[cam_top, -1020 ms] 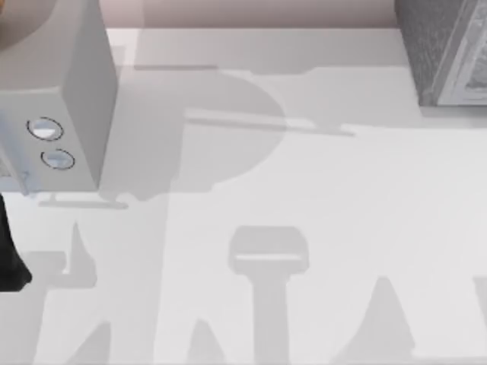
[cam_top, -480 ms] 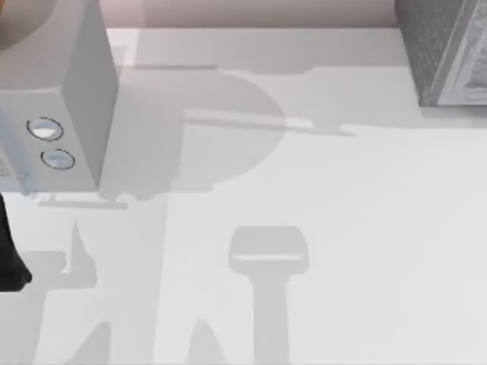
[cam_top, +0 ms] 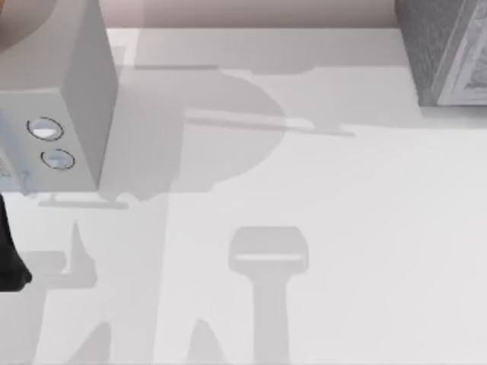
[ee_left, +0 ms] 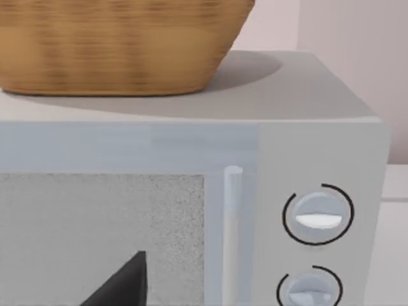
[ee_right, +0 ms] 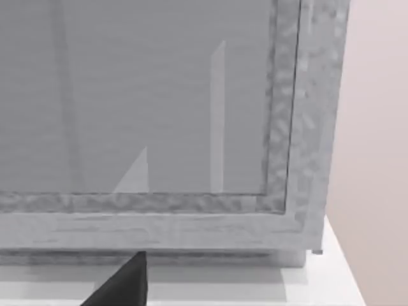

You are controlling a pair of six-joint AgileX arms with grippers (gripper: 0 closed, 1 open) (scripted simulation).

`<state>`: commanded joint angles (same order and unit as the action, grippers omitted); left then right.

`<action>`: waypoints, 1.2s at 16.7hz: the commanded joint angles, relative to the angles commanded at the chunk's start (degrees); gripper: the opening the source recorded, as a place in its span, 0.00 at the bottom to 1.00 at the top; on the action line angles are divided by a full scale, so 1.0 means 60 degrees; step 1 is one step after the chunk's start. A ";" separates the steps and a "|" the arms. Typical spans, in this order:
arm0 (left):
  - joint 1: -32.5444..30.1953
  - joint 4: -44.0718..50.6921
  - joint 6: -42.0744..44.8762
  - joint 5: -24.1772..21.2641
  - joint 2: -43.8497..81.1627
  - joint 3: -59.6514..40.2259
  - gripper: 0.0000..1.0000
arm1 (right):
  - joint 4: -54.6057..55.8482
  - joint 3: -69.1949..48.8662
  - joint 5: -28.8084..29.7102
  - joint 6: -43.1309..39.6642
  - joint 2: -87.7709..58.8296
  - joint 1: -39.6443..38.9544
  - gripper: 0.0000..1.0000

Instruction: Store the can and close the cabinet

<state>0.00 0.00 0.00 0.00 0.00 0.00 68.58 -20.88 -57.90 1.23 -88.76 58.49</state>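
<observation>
You're looking down on a white table [cam_top: 327, 228] with a grey microwave [cam_top: 57, 99] at its left edge and a grey speckled cabinet [cam_top: 445, 46] in the far right corner. Your left arm [cam_top: 9, 258] sits dark at the left edge, in front of the microwave. Its wrist camera faces the microwave door — two round dials [ee_left: 317, 218] beside an upright handle [ee_left: 232, 236], a wicker basket [ee_left: 121, 44] on top. Your right wrist camera faces the cabinet's front panel. Whether either gripper's jaws are spread or pressed together you cannot tell — nor can you tell where the can is.
</observation>
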 joint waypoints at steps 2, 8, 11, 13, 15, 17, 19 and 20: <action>0.0000 0.0000 0.0000 0.0000 0.0000 0.0000 1.00 | -0.0287 -0.0300 -0.0042 0.0010 0.0001 0.0025 1.00; 0.0000 0.0000 0.0000 0.0000 0.0000 0.0000 1.00 | -0.3474 -0.3300 -0.0271 0.0011 0.0164 0.0250 1.00; 0.0000 0.0000 0.0000 0.0000 0.0000 0.0000 1.00 | -0.6104 -0.5502 -0.0347 0.0000 0.0408 0.0353 1.00; 0.0000 0.0000 0.0000 0.0000 0.0000 0.0000 1.00 | -0.8016 -0.7060 -0.0373 -0.0002 0.0634 0.0389 1.00; 0.0000 0.0000 0.0000 0.0000 0.0000 0.0000 1.00 | -0.9925 -0.8604 -0.0376 -0.0001 0.0898 0.0389 1.00; 0.0000 0.0000 0.0000 0.0000 0.0000 0.0000 1.00 | -1.1688 -1.0033 -0.0356 0.0002 0.1184 0.0362 1.00; 0.0000 0.0000 0.0000 0.0000 0.0000 0.0000 1.00 | -1.3153 -1.1268 -0.0320 0.0003 0.1473 0.0315 1.00; 0.0000 0.0000 0.0000 0.0000 0.0000 0.0000 1.00 | -1.3739 -1.1794 -0.0298 0.0003 0.1609 0.0287 1.00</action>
<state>0.00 0.00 0.00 0.00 0.00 0.00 -13.85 -91.64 -59.69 1.25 -79.11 60.21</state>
